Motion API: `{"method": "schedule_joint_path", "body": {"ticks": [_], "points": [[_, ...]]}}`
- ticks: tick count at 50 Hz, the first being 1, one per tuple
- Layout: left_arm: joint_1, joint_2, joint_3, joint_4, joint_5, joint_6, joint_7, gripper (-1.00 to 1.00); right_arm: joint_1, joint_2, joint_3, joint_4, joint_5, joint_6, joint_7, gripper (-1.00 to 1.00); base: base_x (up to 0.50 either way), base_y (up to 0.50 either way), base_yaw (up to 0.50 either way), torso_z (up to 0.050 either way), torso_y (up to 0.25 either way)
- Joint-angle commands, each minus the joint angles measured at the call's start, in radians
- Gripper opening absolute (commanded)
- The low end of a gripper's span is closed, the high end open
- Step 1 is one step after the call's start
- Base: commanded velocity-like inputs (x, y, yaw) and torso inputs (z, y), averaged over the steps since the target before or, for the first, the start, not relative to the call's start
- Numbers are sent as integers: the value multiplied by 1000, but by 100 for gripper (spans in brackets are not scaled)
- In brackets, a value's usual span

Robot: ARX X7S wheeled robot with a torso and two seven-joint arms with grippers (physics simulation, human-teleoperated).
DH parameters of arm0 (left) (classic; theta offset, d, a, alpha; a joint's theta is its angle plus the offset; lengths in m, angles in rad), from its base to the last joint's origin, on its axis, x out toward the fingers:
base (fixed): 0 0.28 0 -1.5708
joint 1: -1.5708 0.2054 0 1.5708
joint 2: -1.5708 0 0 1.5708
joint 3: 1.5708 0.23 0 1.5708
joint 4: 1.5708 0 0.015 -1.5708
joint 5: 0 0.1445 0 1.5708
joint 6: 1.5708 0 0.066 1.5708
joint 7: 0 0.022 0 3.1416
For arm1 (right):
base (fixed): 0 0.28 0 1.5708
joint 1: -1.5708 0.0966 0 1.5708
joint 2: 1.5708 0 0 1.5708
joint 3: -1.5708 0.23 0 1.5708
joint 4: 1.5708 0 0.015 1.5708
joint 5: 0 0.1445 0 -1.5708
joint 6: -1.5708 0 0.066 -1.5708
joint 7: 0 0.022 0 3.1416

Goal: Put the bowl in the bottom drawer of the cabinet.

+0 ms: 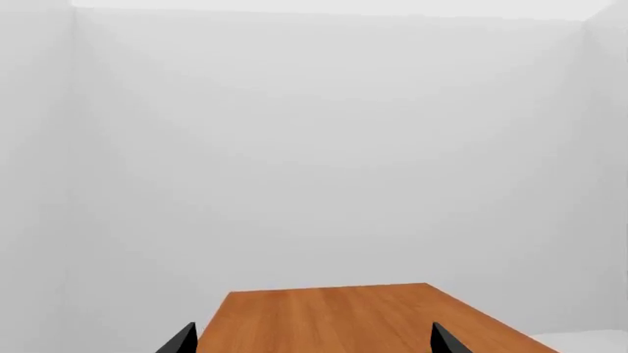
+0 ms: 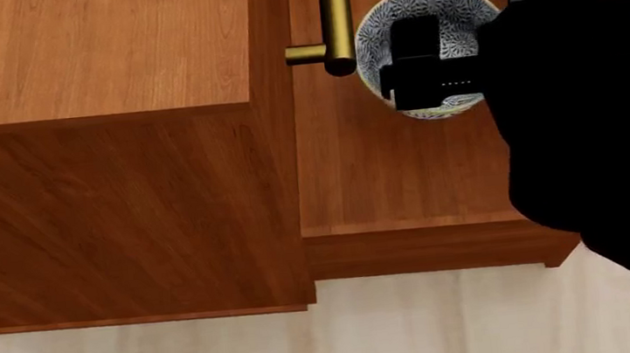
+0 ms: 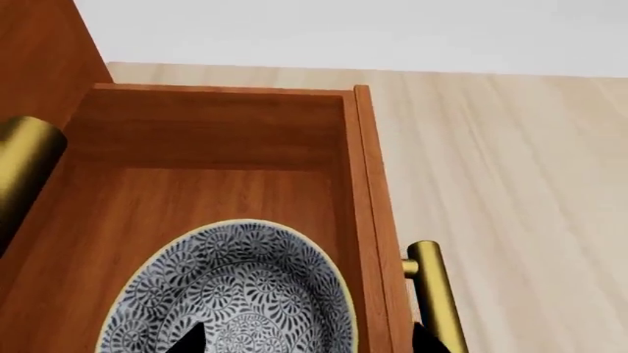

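The blue-patterned bowl (image 2: pixel 455 5) lies inside the pulled-out bottom drawer (image 2: pixel 409 175) of the reddish-brown cabinet (image 2: pixel 91 51). My right gripper (image 2: pixel 432 59) hangs directly over the bowl and hides its middle in the head view. In the right wrist view the bowl (image 3: pixel 235 287) rests on the drawer floor (image 3: pixel 196 184). There the right gripper (image 3: pixel 312 340) is open, one fingertip over the bowl's inside and the other past the drawer front beside its brass handle (image 3: pixel 432 294). My left gripper (image 1: pixel 314 342) is open and empty above the cabinet top (image 1: pixel 354 316).
A brass bar handle of an upper drawer (image 2: pixel 332 8) juts out over the open drawer close to the bowl, and shows again as the upper handle (image 3: pixel 25 162). Pale plank floor (image 2: pixel 309 344) surrounds the cabinet. White walls (image 1: pixel 314 147) stand behind.
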Motion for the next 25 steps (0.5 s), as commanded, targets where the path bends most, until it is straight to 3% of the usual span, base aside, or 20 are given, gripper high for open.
{"method": "schedule_joint_path", "body": {"ticks": [1,25], "points": [[-11,2,1,5,-7,-4,-1,100,8,26,30,-48,43,24,40,100,0,0,0,0,0],[-31,3,4,15,-19,-14,-8,100,-8,128,133,-180,168,61,132,100,0,0,0,0,0]]}}
